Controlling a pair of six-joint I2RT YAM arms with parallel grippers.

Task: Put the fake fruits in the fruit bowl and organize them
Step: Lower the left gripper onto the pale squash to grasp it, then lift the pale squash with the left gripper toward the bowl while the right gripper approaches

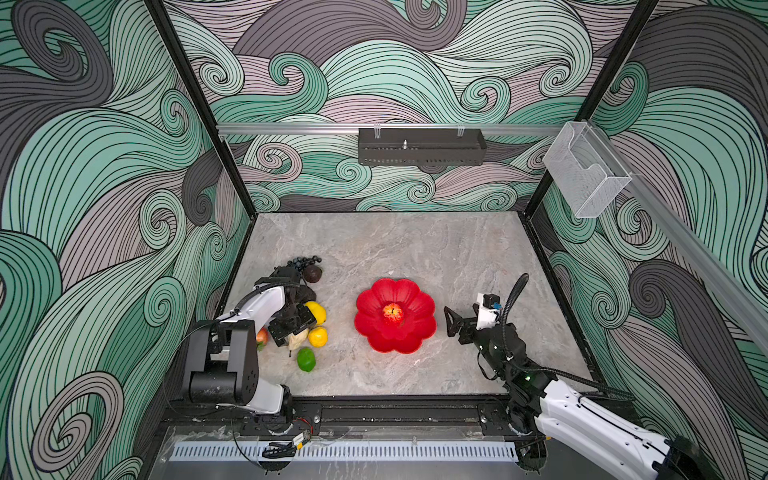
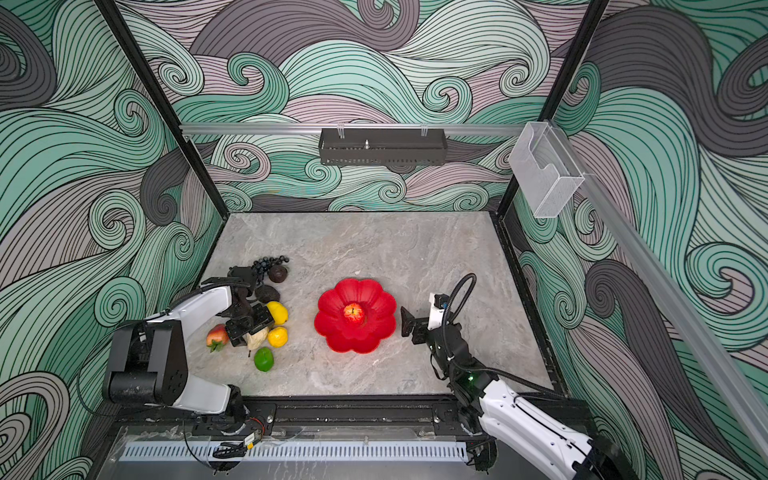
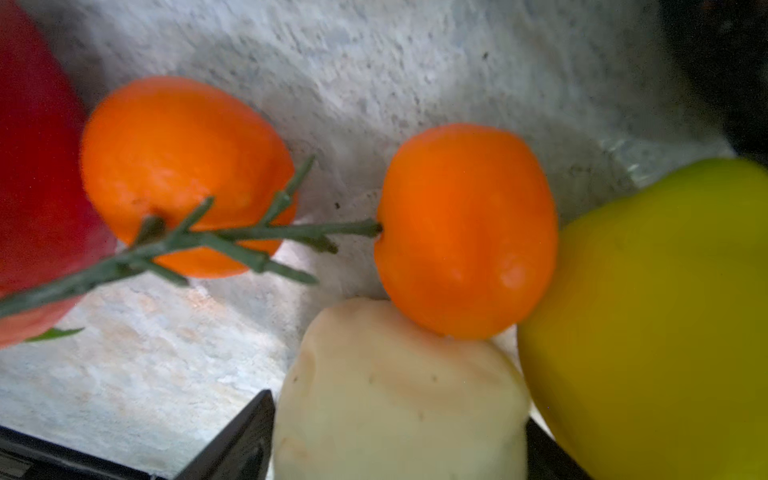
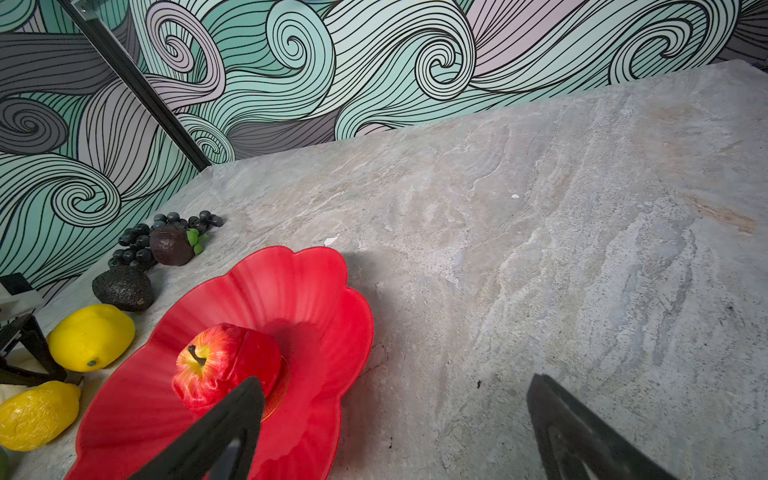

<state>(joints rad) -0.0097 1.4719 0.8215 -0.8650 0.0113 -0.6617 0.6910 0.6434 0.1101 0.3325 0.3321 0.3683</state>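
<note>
The grey marble table [image 1: 415, 249] fills the floor of the cell. The red scalloped fruit bowl [image 1: 372, 330] sits near its middle, just beside the right gripper [image 1: 452, 322], on the side its fingertips point toward. That gripper is held well above the table with its jaws wide apart and nothing between them. From its wrist the one red apple [image 4: 216, 361], lying in the bowl's centre, shows just past one finger. The left gripper [image 1: 291, 328] is well apart from the bowl, down among the loose fruit. Its fingers [image 3: 245, 440] spread to either side of the single beige pear [image 3: 395, 395], close against it; I cannot tell whether they pinch it. Fruit crowds this gripper. On its bowl side lie a lemon [image 1: 316, 311] and a second lemon [image 1: 318, 336]. One lime [image 1: 306, 359] lies just past its fingertips, and one red fruit with green leaves [image 2: 217, 336] sits on the side away from the bowl. Behind its wrist are one avocado [image 1: 305, 294], one dark round fruit [image 1: 312, 273] and one grape bunch [image 1: 303, 262]. Underneath it, two small orange fruits share a green stem [image 3: 249, 245], and one of them touches the pear.
</note>
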